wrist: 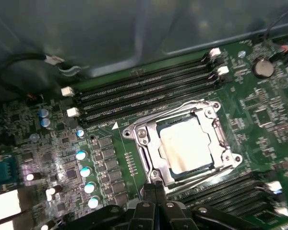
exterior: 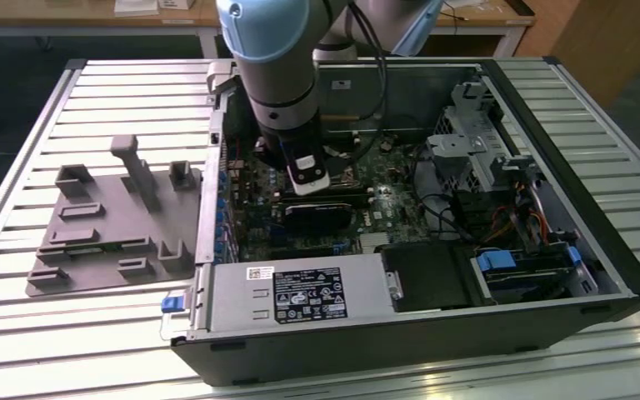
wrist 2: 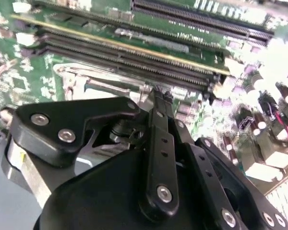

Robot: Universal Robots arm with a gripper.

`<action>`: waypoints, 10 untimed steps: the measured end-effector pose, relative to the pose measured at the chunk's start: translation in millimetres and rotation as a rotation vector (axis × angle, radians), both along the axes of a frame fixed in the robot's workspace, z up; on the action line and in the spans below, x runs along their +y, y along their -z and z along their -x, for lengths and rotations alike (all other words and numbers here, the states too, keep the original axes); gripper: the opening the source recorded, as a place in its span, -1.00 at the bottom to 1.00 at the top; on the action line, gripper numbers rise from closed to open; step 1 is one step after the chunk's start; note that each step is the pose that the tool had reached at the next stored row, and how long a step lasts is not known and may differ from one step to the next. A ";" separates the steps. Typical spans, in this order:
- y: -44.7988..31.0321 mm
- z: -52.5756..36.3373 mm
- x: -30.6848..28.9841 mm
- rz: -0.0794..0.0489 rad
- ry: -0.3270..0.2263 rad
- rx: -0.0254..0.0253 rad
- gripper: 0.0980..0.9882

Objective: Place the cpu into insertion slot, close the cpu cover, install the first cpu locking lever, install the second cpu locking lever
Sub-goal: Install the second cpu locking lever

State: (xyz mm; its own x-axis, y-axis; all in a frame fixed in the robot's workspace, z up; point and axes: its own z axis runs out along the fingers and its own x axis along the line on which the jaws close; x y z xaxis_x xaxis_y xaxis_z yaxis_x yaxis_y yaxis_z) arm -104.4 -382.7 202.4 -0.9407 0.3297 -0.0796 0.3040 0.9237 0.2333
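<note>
The cpu (wrist: 186, 145) lies seated in the insertion slot (wrist: 212, 111) on the green motherboard (wrist: 259, 120), with the cpu cover (wrist: 145, 136) closed flat around it. Just beside the slot's edge, the claw (wrist: 155, 190) hangs with its fingers pressed together, holding nothing, inside the open computer case (exterior: 432, 333) on the desk (exterior: 31, 333).

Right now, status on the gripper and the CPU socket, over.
Gripper fingers shut, empty, at the socket's edge. Silvery square cpu seated in the insertion slot, thin metal cpu cover down around it. Nothing in the way.
</note>
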 end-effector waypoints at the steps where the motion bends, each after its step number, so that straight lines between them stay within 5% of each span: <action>1: -3.5 0.0 0.0 0.000 0.000 -0.0002 -0.99; 7: -22.3 -0.6 0.0 0.002 0.000 -0.0001 -0.99; 10: -26.0 -4.2 0.0 0.020 0.004 0.0002 -0.99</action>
State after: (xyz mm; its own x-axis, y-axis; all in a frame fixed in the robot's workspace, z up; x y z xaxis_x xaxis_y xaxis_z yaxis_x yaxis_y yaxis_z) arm -100.2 -382.6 228.5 -0.9394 0.3317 -0.0861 0.3076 0.9270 0.2147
